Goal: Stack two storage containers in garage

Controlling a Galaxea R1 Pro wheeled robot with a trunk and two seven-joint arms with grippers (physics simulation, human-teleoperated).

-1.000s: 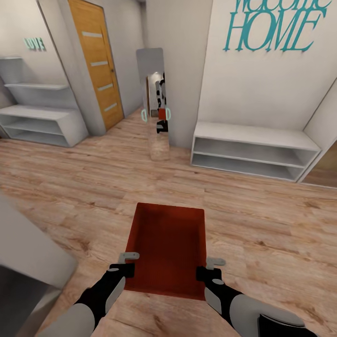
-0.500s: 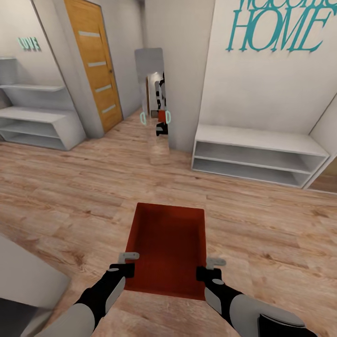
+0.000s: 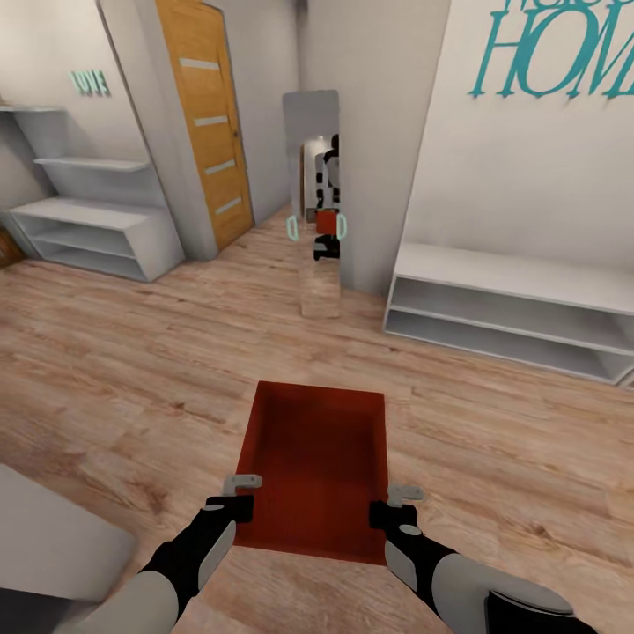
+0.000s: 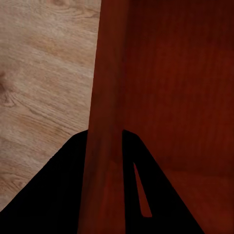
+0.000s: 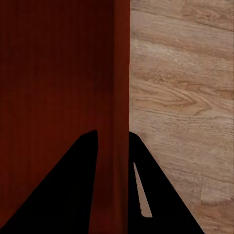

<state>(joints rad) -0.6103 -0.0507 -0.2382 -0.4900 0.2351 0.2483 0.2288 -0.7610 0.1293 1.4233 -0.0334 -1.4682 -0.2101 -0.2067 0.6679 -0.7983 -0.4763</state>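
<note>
**Container carried between both arms, hallway ahead**

Storage container (image 3: 315, 467), orange-red, open top up, held level out in front of the trunk above the wood-plank floor (image 3: 132, 370). One short end faces the robot, the long axis runs away from it.

Left gripper (image 3: 236, 504) at the container's left wall near the close corner. In the left wrist view the two dark fingers (image 4: 58, 195) straddle that thin wall (image 4: 105, 122), one outside and one inside; jaws clamped on the wall.

Right gripper (image 3: 394, 512) mirrors it on the right wall near the close corner. Right wrist view: fingers (image 5: 161, 195) either side of the wall (image 5: 122, 97), jaws clamped on it likewise. Ribbed bottom visible inside the bin in both wrist views; nothing lying in it.

Surroundings, head view:
- Tall mirror (image 3: 313, 176) leaning at a wall corner straight ahead, showing the robot's reflection with a small red patch at its middle.
- Wooden door (image 3: 207, 123) with pale horizontal strips to the left of the mirror.
- Low white shelf unit (image 3: 519, 308) against the right wall, under large teal lettering (image 3: 563, 53).
- Stepped white shelving (image 3: 88, 211) at far left, small teal lettering (image 3: 90, 83) above it.
- Pale grey slab (image 3: 53, 537) at the lower left corner; cannot tell what it is.
</note>
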